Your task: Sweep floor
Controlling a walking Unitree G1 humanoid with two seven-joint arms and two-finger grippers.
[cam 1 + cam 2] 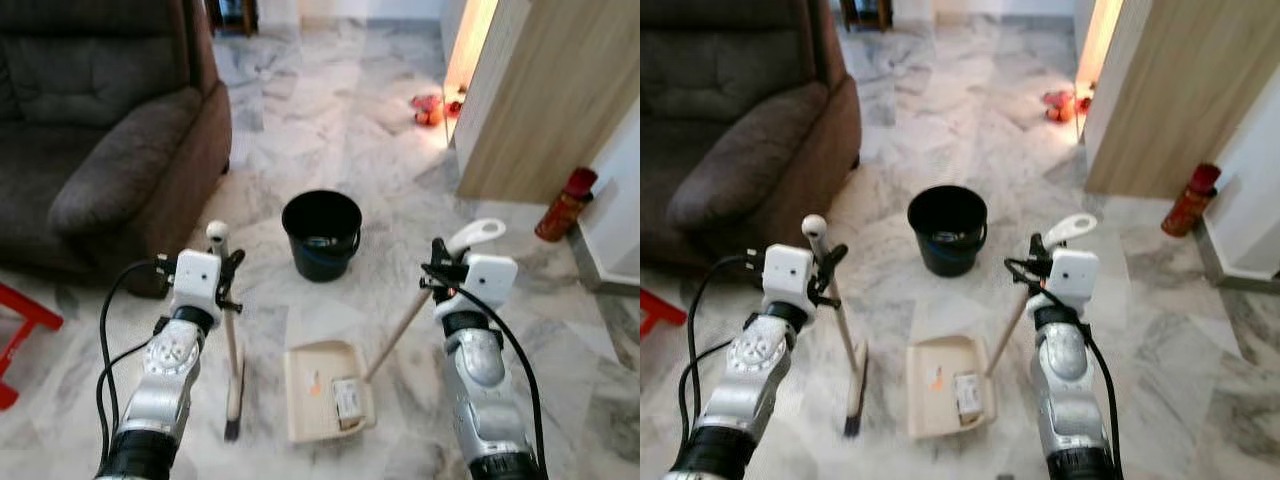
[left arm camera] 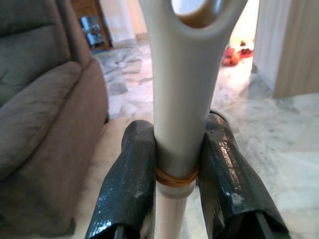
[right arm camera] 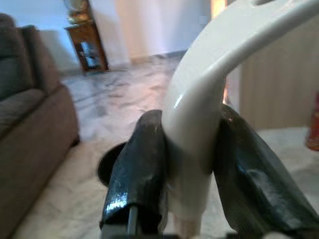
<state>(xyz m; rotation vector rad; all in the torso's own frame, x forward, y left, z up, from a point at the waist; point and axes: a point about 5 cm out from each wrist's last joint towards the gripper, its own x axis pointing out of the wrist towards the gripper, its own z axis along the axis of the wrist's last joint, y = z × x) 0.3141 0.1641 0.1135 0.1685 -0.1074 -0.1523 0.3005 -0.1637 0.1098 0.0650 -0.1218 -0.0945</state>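
Note:
My left gripper (image 1: 229, 276) is shut on the pale handle of a small broom (image 1: 233, 372), which stands nearly upright with its dark bristles on the marble floor. In the left wrist view both black fingers (image 2: 127, 189) clamp the broom handle (image 2: 178, 124). My right gripper (image 1: 441, 272) is shut on the white grip of a long-handled beige dustpan (image 1: 318, 385). The pan lies flat on the floor between my arms, just right of the bristles. A small boxy piece of litter (image 1: 348, 401) lies in the pan. The right wrist view shows the dustpan grip (image 3: 194, 144) pinched between the fingers.
A black bucket (image 1: 322, 233) stands on the floor just beyond the dustpan. A brown sofa (image 1: 110, 150) fills the left side, with a red stool (image 1: 20, 330) near it. A wooden panel (image 1: 540, 100) and a red bottle (image 1: 565, 204) are at the right; red items (image 1: 428, 108) lie by the doorway.

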